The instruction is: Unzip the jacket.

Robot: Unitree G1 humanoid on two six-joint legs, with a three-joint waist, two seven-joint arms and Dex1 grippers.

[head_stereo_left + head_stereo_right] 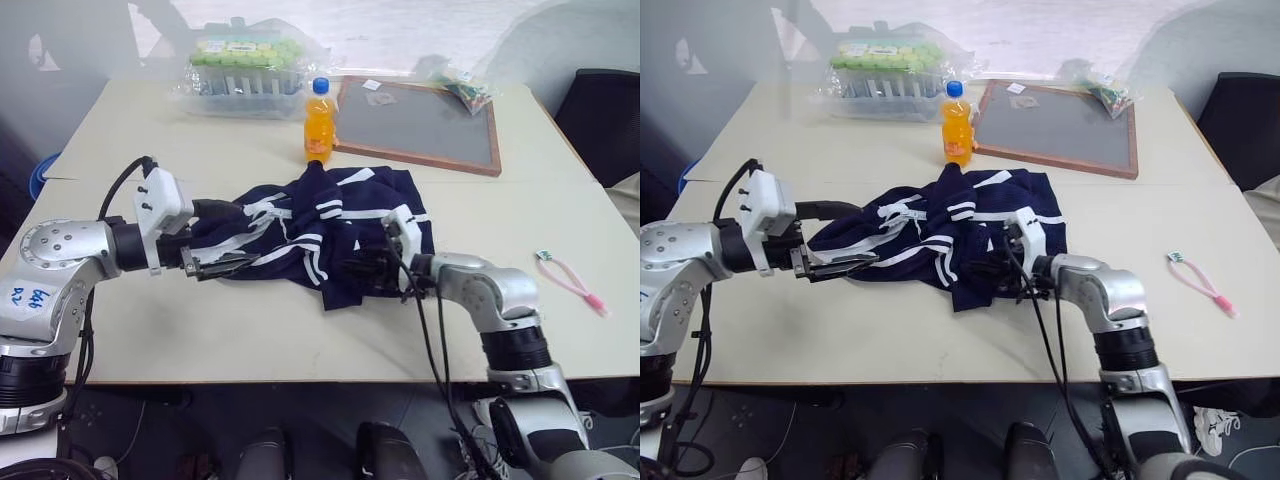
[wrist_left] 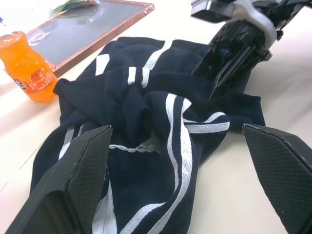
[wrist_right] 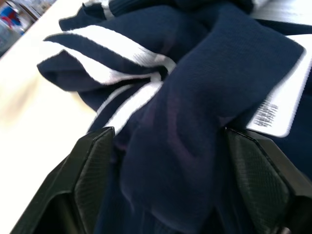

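Observation:
The navy jacket with white stripes lies crumpled in the middle of the table. My left gripper reaches in from the left at the jacket's left edge and is open, its fingers spread wide with the striped cloth lying between and ahead of them. From the right, my right gripper is pushed into the jacket's front right folds. Its fingers stand apart with a thick fold of navy cloth between them, beside a white tag. No zipper pull can be made out.
An orange bottle stands just behind the jacket. A wood-framed grey board lies at the back right, and a wrapped pack of green-capped bottles at the back left. A pink cord lies at the right.

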